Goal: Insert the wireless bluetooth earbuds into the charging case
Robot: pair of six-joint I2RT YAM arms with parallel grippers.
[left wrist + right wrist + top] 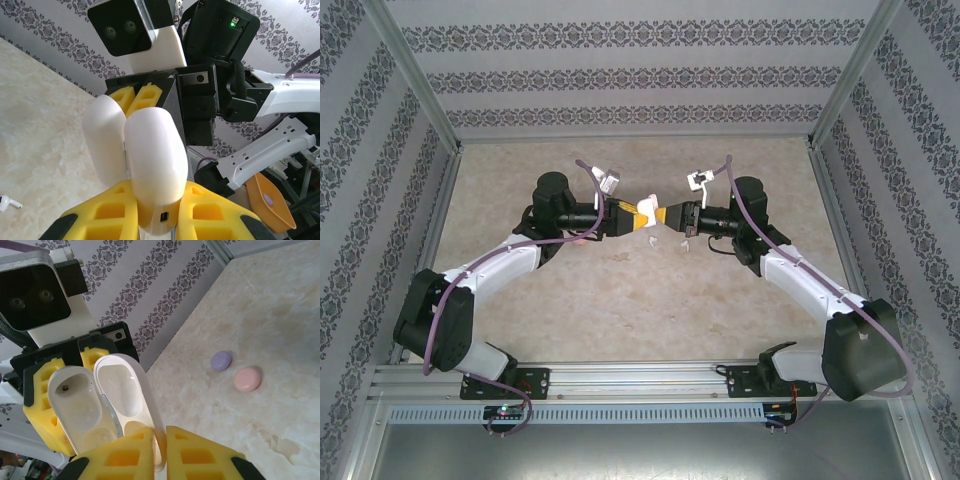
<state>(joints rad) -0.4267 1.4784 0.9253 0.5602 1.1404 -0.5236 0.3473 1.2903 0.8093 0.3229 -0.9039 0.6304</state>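
Above the middle of the table both grippers meet on one white charging case (649,208), which hangs open. My left gripper (157,200) is shut on the half with the small port (155,160), its yellow fingers (107,212) pressing both sides. My right gripper (160,435) is shut on the rim of the lid (125,390), pinching the thin edge. The other half (75,405) lies open beside it, and both hollows look empty. Two white earbuds lie on the table below, apart from both grippers.
A purple case (221,360) and a pink case (247,379) lie shut on the marble-look tabletop (260,310), close together. Patterned walls (630,75) close in the back and sides. An orange dish (270,200) sits off to the right beyond the right arm.
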